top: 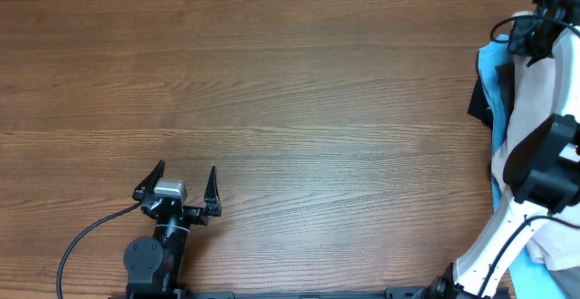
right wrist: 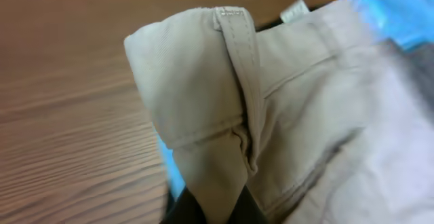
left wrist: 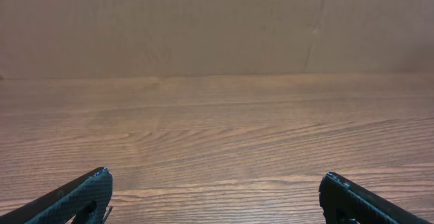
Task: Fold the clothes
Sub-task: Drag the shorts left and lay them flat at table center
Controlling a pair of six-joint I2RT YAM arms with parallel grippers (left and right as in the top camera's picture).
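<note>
Two hands; right hand (right wrist: 213,209) pinches shorts (right wrist: 312,115) by the waistband (right wrist: 190,75), likely to pull them onto the desk (top: 290,109); left hand (top: 187,170) rests spread.

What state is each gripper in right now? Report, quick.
Left gripper: open, holding nothing.
Right gripper: closed on the khaki shorts.

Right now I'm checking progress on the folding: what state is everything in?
Shorts, unfolded, bunched, gripped at the waistband.
T-shirt, crumpled, partly under shorts.
Dark garment, mostly hidden.
Left arm, jaws open, empty.
Right arm, jaws shut on shorts.
</note>
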